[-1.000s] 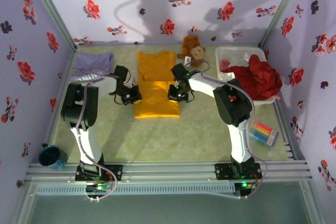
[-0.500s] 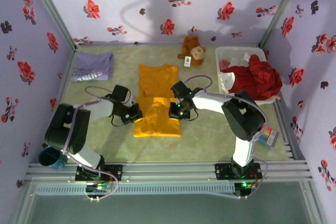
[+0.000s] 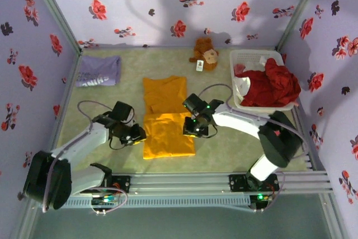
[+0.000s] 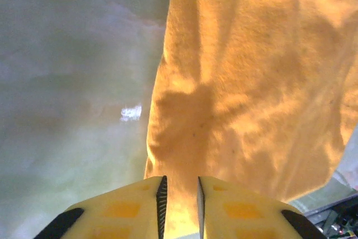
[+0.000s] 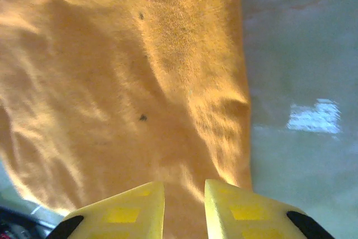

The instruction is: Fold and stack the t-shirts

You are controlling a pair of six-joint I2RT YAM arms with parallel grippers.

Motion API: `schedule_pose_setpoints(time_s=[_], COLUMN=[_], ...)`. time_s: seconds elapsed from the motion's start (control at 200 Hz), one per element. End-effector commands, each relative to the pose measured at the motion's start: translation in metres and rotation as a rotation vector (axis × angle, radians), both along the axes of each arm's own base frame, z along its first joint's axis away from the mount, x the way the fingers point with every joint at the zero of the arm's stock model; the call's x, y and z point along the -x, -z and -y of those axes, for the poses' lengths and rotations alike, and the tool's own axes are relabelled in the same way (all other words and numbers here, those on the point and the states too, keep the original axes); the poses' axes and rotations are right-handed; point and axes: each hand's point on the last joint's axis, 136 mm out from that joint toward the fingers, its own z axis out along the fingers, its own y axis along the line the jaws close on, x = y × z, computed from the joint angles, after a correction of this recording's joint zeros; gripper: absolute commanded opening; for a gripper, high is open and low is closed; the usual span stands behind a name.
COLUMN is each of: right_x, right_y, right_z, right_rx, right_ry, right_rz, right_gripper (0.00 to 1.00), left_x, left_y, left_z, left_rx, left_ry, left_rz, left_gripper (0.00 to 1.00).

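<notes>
The orange-yellow t-shirt (image 3: 166,118) lies flat in the middle of the table, its near half doubled over. My left gripper (image 3: 138,134) is low at the shirt's left edge. My right gripper (image 3: 192,129) is at its right edge. In the left wrist view the jaws of the left gripper (image 4: 179,208) stand slightly apart, with orange cloth (image 4: 246,82) lying in the narrow gap. In the right wrist view the right gripper (image 5: 184,211) is also parted over the cloth (image 5: 112,82). The lavender t-shirt (image 3: 99,71) lies folded at the back left.
A brown plush toy (image 3: 205,53) sits at the back centre. A white slatted basket (image 3: 251,54) holding red cloth (image 3: 274,85) stands at the back right. Flowered walls close in the table on three sides.
Both grippers have come toward the near edge, dragging the orange t-shirt with them. Their jaws, shut before, now stand slightly apart.
</notes>
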Motion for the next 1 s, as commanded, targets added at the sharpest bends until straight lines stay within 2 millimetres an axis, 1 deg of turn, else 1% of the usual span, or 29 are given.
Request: schedule_pose_setpoints(time_s=[0.0,0.095,0.14,0.23,0.285,0.395,0.52,0.685,0.865,0.99], right_x=[0.021,0.035,0.042,0.053,0.058,0.065,0.068,0.07,0.074,0.075], right_y=[-0.001,0.002,0.005,0.011,0.015,0.023,0.029,0.037,0.042,0.047], right_z=[0.029,0.037,0.041,0.043,0.043,0.036,0.03,0.02,0.022,0.023], right_rx=[0.088,0.085,0.085,0.076,0.069,0.041,0.027,0.005,0.021,0.019], right_ry=[0.039,0.054,0.057,0.058,0.059,0.054,0.043,0.03,0.025,0.034], right_rz=[-0.013,-0.018,-0.023,-0.032,-0.039,-0.065,-0.084,-0.114,-0.128,-0.131], right_gripper=[0.3,0.34,0.35,0.37,0.38,0.4,0.42,0.43,0.43,0.42], left_x=[0.028,0.035,0.039,0.051,0.056,0.066,0.068,0.064,0.067,0.068], left_y=[-0.001,-0.002,-0.002,0.005,0.009,0.016,0.02,0.026,0.036,0.04], left_z=[-0.016,-0.011,-0.012,-0.016,-0.015,-0.006,-0.005,0.003,0.004,0.005], left_rx=[-0.068,-0.021,-0.019,-0.022,-0.012,0.043,0.047,0.077,0.066,0.076], left_ry=[-0.008,-0.038,-0.052,-0.073,-0.084,-0.093,-0.108,-0.126,-0.126,-0.136], left_rz=[-0.085,-0.101,-0.108,-0.141,-0.151,-0.176,-0.175,-0.171,-0.192,-0.195], left_gripper=[0.27,0.29,0.3,0.31,0.32,0.35,0.37,0.38,0.38,0.37])
